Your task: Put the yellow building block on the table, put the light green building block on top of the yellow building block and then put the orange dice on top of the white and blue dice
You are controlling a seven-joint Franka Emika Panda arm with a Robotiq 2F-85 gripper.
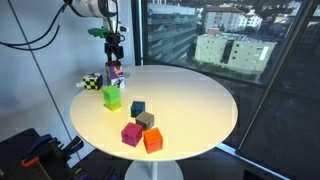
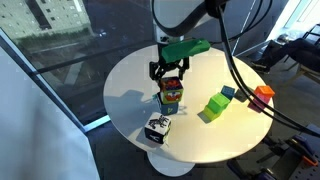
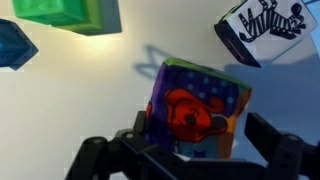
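Note:
On the round white table (image 1: 200, 100), the orange dice (image 3: 195, 105), with purple and orange-red faces, stands on top of the white and blue dice (image 1: 114, 78). My gripper (image 3: 205, 122) is open around the orange dice, one finger on each side, with a gap at the right finger. Both exterior views show the gripper (image 2: 170, 72) just over this stack (image 2: 171, 96). The light green building block (image 1: 111, 92) rests on the yellow building block (image 1: 112, 103) a little nearer the table's middle. The wrist view cuts the light green block (image 3: 60, 10) off at its top left.
A white die with black markings (image 2: 158, 128) lies close to the stack near the table's edge. A teal cube (image 1: 137, 107), an olive cube (image 1: 146, 120), a magenta cube (image 1: 131, 133) and a bright orange cube (image 1: 152, 139) sit in a cluster toward the front.

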